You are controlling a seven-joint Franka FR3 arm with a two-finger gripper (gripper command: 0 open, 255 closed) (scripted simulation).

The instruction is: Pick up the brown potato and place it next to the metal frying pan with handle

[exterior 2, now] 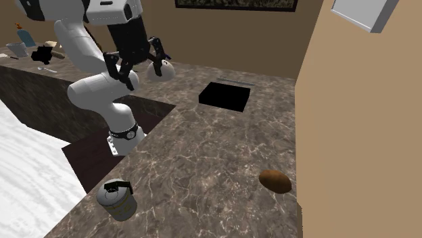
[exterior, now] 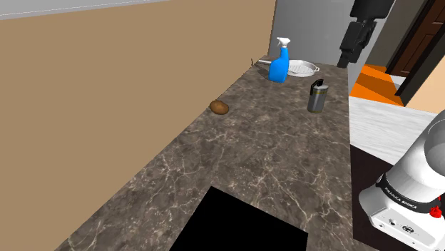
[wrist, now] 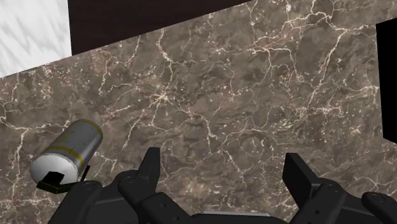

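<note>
The brown potato is found on the marble desk, just beside the tan wall and well apart from the pale frying pan at the far end; the gripper is poised high over the desk, fingers spread and empty; a descent from above is advised, jaws centred across the potato's narrow width, clear of the wall; "FRANKA EMIKA" can be read on the arm's base.
</note>
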